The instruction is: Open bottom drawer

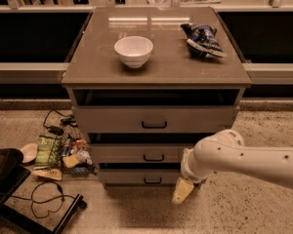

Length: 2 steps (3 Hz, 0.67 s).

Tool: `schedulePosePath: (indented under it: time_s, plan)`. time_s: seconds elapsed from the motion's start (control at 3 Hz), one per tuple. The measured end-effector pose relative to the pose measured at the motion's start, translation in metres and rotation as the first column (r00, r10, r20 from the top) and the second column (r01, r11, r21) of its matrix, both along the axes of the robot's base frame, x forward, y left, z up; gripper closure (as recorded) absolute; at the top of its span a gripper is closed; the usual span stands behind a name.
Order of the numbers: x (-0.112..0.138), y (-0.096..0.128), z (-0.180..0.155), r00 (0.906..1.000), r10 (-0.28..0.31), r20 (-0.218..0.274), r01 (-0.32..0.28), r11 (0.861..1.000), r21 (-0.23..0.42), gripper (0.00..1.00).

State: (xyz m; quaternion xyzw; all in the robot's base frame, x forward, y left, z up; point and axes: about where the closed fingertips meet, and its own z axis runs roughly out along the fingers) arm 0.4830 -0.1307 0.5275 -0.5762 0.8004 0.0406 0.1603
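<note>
**Desk:** Camera view looks down on the grey-beige cabinet (156, 69). What is in the foreground?

**Photographer:** The robot's white arm (244, 157) reaches in from the right edge, low across the speckled floor (244, 208). Its gripper (182, 191) hangs pointing down at the cabinet's lower right front corner, just beside the right end of the bottom drawer (129, 178). The gripper is spread open; it cannot be made out from this angle whether it touches the drawer front.

**Desk:** And the drawer itself?

**Photographer:** It is the lowest of three, a shallow flat front under the middle drawer (119, 154), with a small black bar handle (153, 181) at its centre. The front appears pushed in. The gripper is to the right of that handle, apart from it. The taller top drawer (112, 121) sits above both, with a dark gap under the cabinet top.

**Desk:** Anything on top?

**Photographer:** A white bowl (133, 51) stands upright left of centre, and a crumpled blue bag (202, 39) lies near the right rear corner, well apart from the bowl.

**Desk:** The left side?

**Photographer:** Snack packets (49, 151) are scattered on the floor beside the cabinet's left foot, and a black cable (45, 199) loops in front of them.
</note>
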Motion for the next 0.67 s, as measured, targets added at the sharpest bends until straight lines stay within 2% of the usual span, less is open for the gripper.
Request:
schedulePosePath:
  time_s: [0.33,0.67]
  plan:
    - [0.019,0.011,-0.064,0.9992,0.041,-0.001,-0.041,0.999,-0.004,0.0]
    - [0.035,0.014,-0.119,0.9966,0.082,-0.004,-0.082,0.996,-0.035,0.0]
